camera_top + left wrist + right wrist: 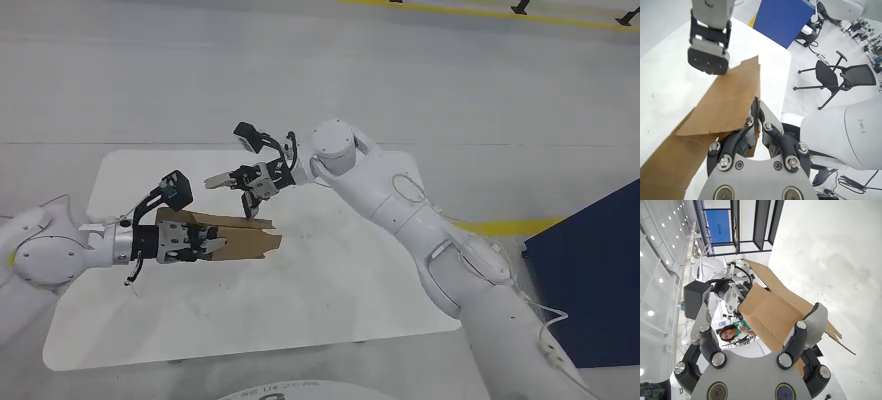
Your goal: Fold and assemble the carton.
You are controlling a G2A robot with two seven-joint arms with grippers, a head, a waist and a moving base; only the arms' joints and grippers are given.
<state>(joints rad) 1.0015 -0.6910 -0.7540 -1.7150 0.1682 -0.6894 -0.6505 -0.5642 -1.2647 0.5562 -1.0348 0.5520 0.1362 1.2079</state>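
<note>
Brown corrugated carton (245, 240): my left gripper (757, 111) pinches its edge; my right gripper (760, 310), spread wide, should press the panel along its crease.

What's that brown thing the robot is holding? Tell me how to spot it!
Look at the big white table. Over it, the left end effector pinches a carton by one edge. It is the only brown cardboard thing there, with notched flaps at its end, while the arms beside it are white.
</note>
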